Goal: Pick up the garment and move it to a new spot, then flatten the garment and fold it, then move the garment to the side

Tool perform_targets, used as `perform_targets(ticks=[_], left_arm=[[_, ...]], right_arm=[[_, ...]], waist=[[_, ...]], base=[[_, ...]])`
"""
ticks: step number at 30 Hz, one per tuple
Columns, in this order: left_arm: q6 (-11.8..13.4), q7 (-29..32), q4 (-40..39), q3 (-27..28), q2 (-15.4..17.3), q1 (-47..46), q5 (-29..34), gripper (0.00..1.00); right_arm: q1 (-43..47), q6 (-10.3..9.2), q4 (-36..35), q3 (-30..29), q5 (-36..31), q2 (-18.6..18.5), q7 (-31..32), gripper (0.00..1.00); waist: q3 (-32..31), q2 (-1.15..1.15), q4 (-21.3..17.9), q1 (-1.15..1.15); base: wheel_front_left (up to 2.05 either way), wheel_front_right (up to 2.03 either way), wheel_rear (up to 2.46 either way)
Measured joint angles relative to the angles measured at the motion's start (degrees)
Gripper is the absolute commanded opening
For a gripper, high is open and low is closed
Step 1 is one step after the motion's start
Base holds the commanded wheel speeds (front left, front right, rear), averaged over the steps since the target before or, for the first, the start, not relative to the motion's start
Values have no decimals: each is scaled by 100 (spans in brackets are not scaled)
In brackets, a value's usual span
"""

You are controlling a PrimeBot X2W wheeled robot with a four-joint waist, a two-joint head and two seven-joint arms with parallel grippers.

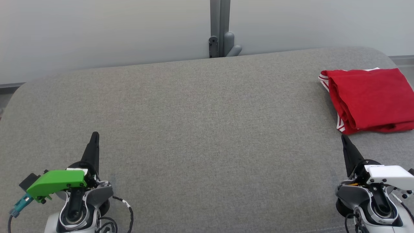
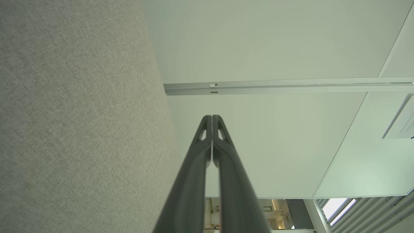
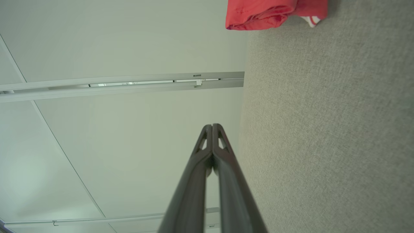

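Presently, by view.

**Head view.**
- Garment (image 1: 372,97): red with white striped trim, lying in a rough folded rectangle at the far right of the counter (image 1: 207,129). It runs off the picture's right edge, so I cannot tell whether it overhangs.
- Left hand (image 1: 94,136): near left, fingers clenched together, grasping nothing, well apart from the garment.
- Right hand (image 1: 344,138): near right, clenched and empty, its tip just short of the garment's near edge and not touching it.
- Judgement: the garment looks folded and set aside, so the task reads as near its end. To finish well, keep both hands clear of the fold. If a nudge is needed, lift from beneath the layers and do not drag them across the nap.
- Surface: grey woven covering, rounded corners, bare at the middle.
- Room: pale wall (image 1: 97,32) and a grey post (image 1: 220,29) behind the counter.

**Left wrist view.**
- The left hand (image 2: 212,118) has its two dark fingers pressed tip to tip, with grey covering to one side and a pale panel with a rail (image 2: 275,86) beyond.

**Right wrist view.**
- The right hand (image 3: 212,126) is likewise clenched and empty, with the garment (image 3: 258,13) ahead at the top edge, on the counter.
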Motion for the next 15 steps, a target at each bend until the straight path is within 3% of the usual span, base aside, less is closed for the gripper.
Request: perform_targets(ticks=[15], left_arm=[[0, 0, 0, 0, 0, -1, 0, 0]], right_arm=[[-1, 0, 0, -11, -2, 10, 9, 0]], waist=[[0, 0, 0, 0]], base=[[0, 0, 0]])
